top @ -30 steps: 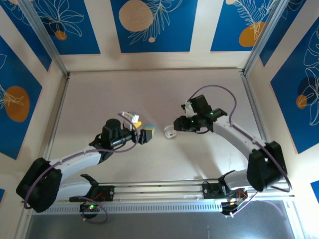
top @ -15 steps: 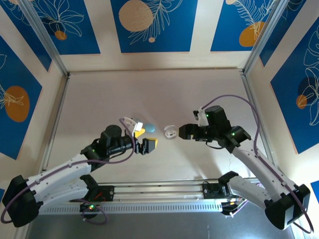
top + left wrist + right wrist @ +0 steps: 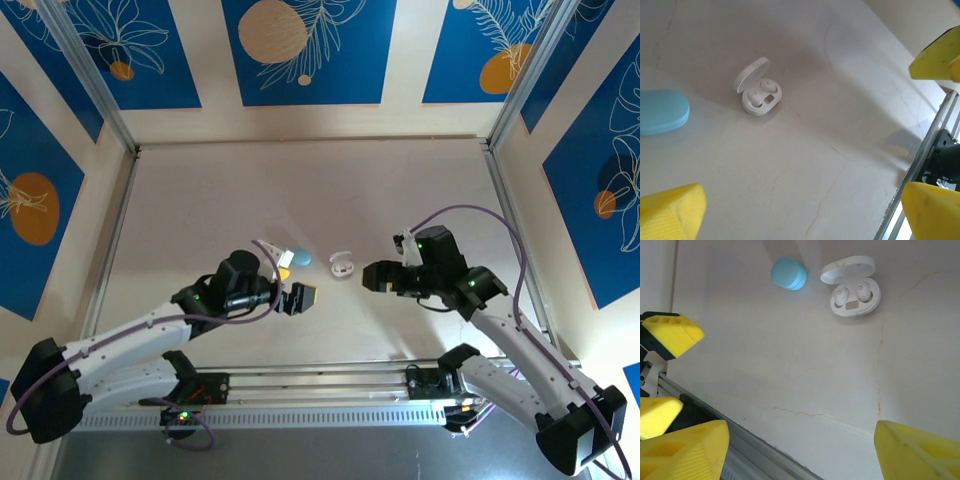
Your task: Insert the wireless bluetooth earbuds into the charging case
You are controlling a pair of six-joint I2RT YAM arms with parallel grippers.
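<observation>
Two white earbuds sat in the open white charging case, whose lid was hinged away from the arm bases. Just to that case's left lay a shut blue case. Both wide and empty, the left gripper and right gripper flanked the white charging case, the right one somewhat nearer.

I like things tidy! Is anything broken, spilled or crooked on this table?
Nothing stands out. The white oval plastic charging case lies open with two white earbuds seated inside, and the light blue oval case sits shut beside it, not touching.
</observation>
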